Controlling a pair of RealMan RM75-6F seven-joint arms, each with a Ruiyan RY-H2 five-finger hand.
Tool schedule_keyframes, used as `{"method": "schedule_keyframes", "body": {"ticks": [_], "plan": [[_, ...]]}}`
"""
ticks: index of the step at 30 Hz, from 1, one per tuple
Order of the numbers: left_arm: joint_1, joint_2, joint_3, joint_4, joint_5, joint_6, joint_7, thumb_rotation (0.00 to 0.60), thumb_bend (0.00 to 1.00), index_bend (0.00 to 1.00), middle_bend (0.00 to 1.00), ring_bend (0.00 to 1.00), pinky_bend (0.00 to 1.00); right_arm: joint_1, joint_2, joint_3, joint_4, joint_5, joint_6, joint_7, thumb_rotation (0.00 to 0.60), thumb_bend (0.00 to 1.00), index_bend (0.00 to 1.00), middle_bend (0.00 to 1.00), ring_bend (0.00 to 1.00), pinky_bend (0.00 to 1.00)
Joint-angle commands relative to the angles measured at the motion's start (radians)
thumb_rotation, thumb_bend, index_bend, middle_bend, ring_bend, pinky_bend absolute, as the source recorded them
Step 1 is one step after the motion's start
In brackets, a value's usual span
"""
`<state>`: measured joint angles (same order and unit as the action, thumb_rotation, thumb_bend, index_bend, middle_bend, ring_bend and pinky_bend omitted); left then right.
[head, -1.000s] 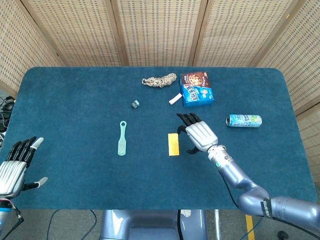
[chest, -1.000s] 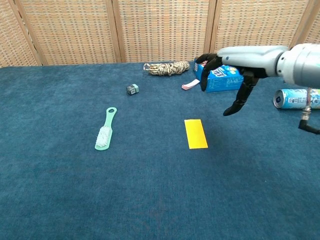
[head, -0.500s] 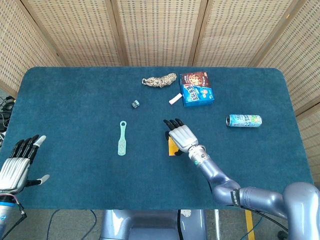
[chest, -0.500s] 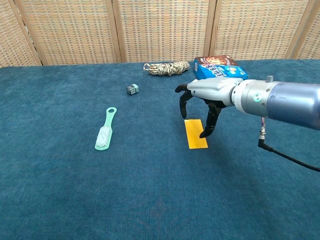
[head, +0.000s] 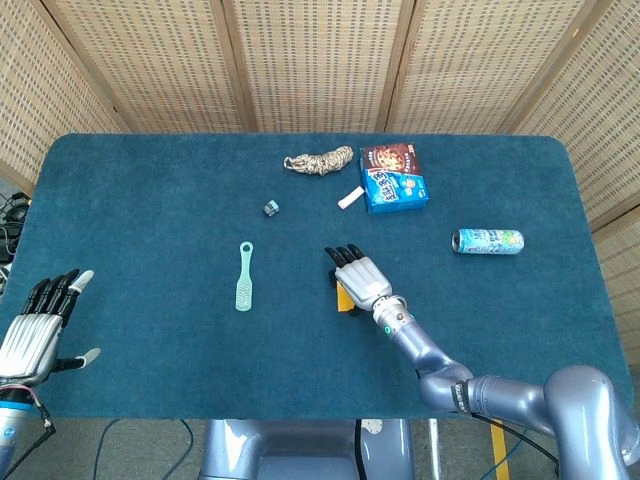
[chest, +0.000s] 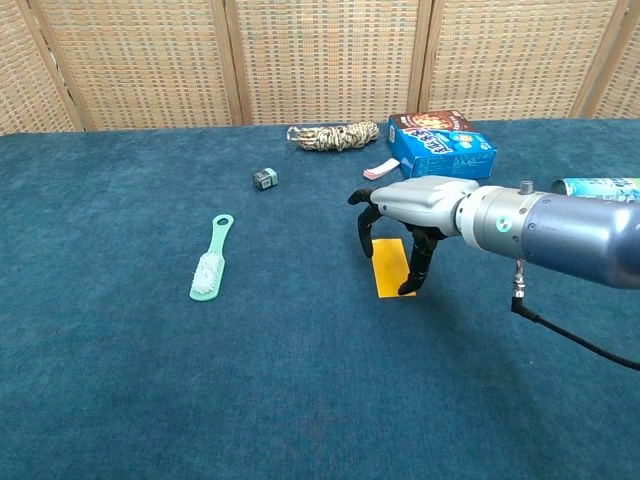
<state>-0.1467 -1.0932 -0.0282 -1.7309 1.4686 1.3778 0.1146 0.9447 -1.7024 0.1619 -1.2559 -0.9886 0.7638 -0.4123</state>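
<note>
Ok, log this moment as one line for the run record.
right robot hand: over yellow card, fingertips down at it, contact unclear | left robot hand: open, at table's near-left edge | green brush: untouched

A dark blue carpet-like cloth is covering the whole table, its far corners rounded. Woven cane screens in pale wooden frames are standing along the far side and angling in at left and right. Even, soft light is falling across everything. Grey floor is showing past the near edge, with cables lying at the far left.
</note>
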Motion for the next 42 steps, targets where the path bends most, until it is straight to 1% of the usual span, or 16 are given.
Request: {"method": "schedule_keyframes", "body": {"ticks": [1,14,18,22,27,31,34,38,42], "plan": [[0.001,0.001,0.0,0.0,0.001,0.003,-0.002,0.6,0.0,0.0,0.0,0.0,0.0,0.001,-0.015,-0.007,0.018,-0.011,0.005,-0.003,0.6,0.27,0.46,0.0,0.0,0.0],[0.001,0.007,0.002,0.001,0.002,0.006,-0.016,0.6,0.0,0.0,0.0,0.0,0.0,0.001,-0.054,-0.015,0.063,-0.016,0.004,-0.015,0.6,0.27,0.47,0.0,0.0,0.0],[0.002,0.007,0.005,0.001,0.006,0.009,-0.019,0.6,0.0,0.0,0.0,0.0,0.0,0.003,-0.07,-0.006,0.093,-0.014,0.017,-0.025,0.6,0.29,0.48,0.0,0.0,0.0],[0.003,0.008,0.005,0.001,0.007,0.012,-0.021,0.6,0.0,0.0,0.0,0.0,0.0,0.0,-0.07,0.01,0.099,-0.015,0.04,-0.026,0.6,0.33,0.49,0.0,0.0,0.0],[0.002,0.009,0.005,0.001,0.007,0.012,-0.024,0.6,0.0,0.0,0.0,0.0,0.0,-0.018,-0.037,0.023,0.047,-0.043,0.097,-0.021,0.6,0.34,0.49,0.0,0.0,0.0],[0.002,0.01,0.006,-0.001,0.011,0.015,-0.023,0.6,0.0,0.0,0.0,0.0,0.0,-0.048,0.014,-0.01,-0.053,-0.121,0.153,-0.025,0.6,0.34,0.46,0.0,0.0,0.0],[0.001,0.009,0.008,-0.001,0.011,0.012,-0.022,0.6,0.0,0.0,0.0,0.0,0.0,-0.065,0.035,-0.035,-0.1,-0.154,0.176,-0.045,0.6,0.34,0.46,0.0,0.0,0.0],[0.003,0.01,0.01,-0.005,0.019,0.018,-0.022,0.6,0.0,0.0,0.0,0.0,0.0,-0.071,0.028,-0.04,-0.102,-0.14,0.168,-0.065,0.6,0.34,0.46,0.0,0.0,0.0],[0.005,0.014,0.011,-0.006,0.022,0.023,-0.029,0.6,0.0,0.0,0.0,0.0,0.0,-0.07,0.0,-0.034,-0.075,-0.116,0.154,-0.078,0.6,0.34,0.46,0.0,0.0,0.0]]}}
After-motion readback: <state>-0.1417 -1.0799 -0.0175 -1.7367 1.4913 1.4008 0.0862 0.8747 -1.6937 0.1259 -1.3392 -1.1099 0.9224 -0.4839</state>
